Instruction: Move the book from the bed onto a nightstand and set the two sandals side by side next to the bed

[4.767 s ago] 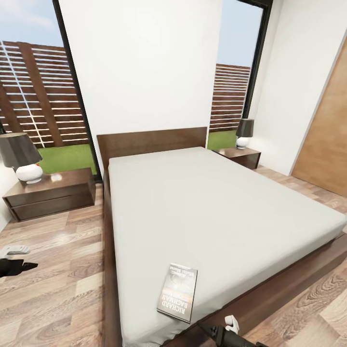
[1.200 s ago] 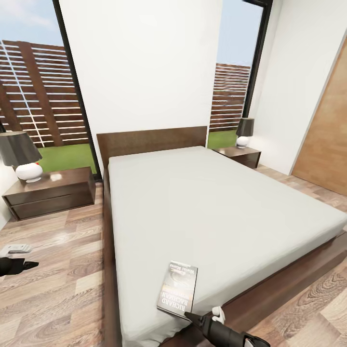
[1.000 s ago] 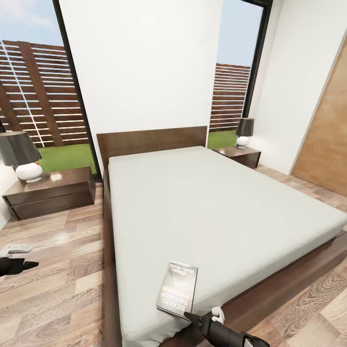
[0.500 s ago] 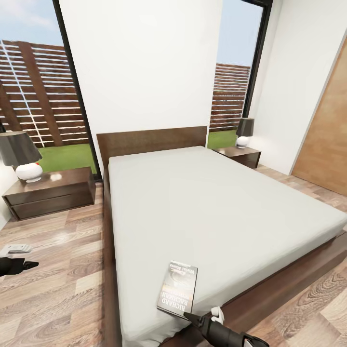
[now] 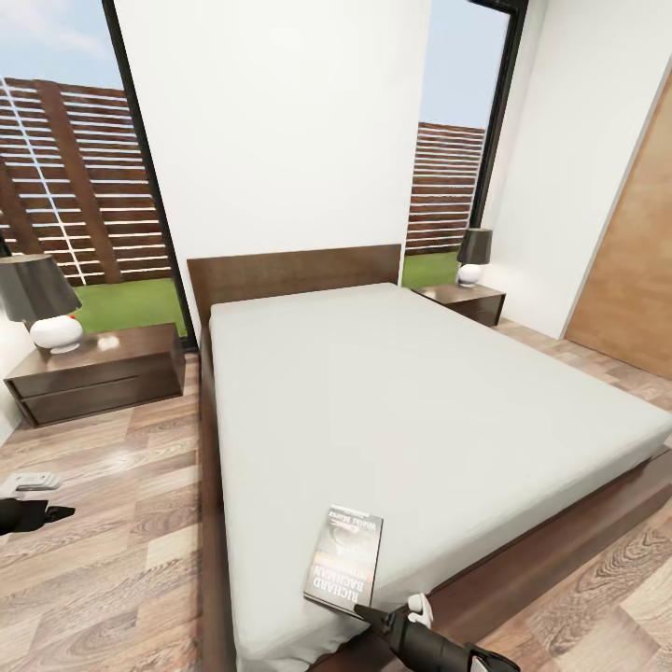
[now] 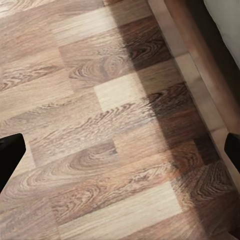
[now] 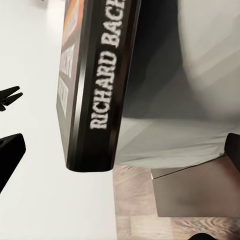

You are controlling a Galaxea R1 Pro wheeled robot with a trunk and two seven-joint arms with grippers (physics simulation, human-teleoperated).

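1. I am bringing my right gripper (image 5: pixel 369 614), jaws spread and empty, to the near edge of the thin dark-covered paperback book (image 5: pixel 344 564) to straddle its spine.
2. The book is lying flat near the foot corner of the pale grey mattress bed (image 5: pixel 411 401).
3. My left gripper (image 5: pixel 37 498) is hanging open over the wood-plank floor (image 6: pixel 100 125), keeping clear.
4. Dark brown nightstand (image 5: pixel 98 371) is waiting beside the headboard.

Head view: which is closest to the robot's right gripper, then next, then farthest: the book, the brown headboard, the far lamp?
1. The small dark paperback book, lying on the pale mattress corner right by the right gripper.
2. The dark brown wooden headboard, at the bed's far end.
3. The dark-shaded lamp on the far right nightstand.
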